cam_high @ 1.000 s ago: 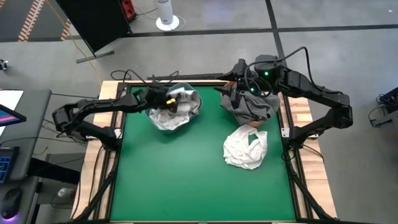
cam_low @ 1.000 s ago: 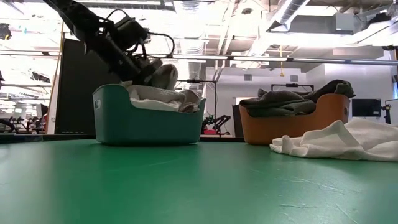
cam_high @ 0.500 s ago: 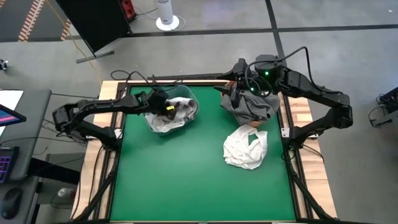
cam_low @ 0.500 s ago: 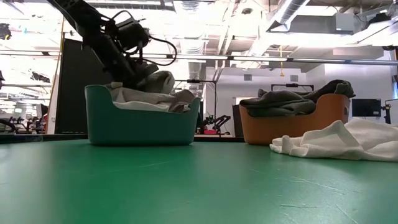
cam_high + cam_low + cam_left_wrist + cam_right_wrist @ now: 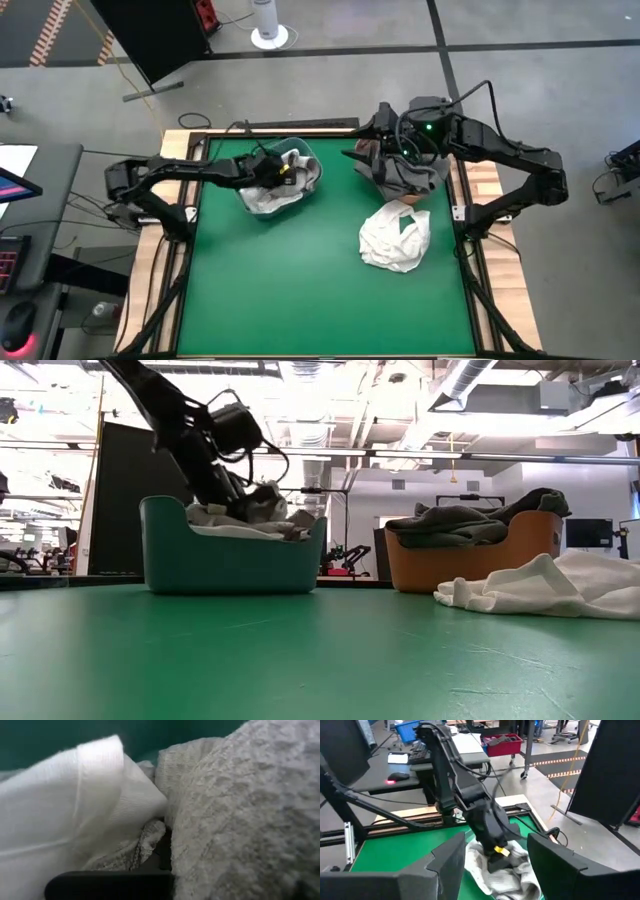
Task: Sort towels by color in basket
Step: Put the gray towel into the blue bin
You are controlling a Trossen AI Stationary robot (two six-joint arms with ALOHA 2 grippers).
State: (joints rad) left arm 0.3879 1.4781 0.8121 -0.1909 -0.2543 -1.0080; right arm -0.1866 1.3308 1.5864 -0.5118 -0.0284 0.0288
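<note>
L gripper (image 5: 283, 170) is down in the teal plastic basket (image 5: 232, 560), jaws closed among soft white and light grey towels (image 5: 200, 810), prob. tucking one in. R gripper (image 5: 372, 152) hangs w/ jaws open over the orange basket (image 5: 470, 565) of dark grey towels (image 5: 455, 522). Next: fetch the crumpled white towel (image 5: 394, 238) off the green tabletop (image 5: 300, 290); goes w/ the light ones.

From my high camera, the green table (image 5: 300, 290) fills the centre of the overhead frame, with a teal basket (image 5: 230, 560) at its upper left and an orange basket (image 5: 470, 565) at its upper right. A white fan base (image 5: 268, 30) stands on the grey floor at top centre, a black panel (image 5: 150, 35) at upper left.
</note>
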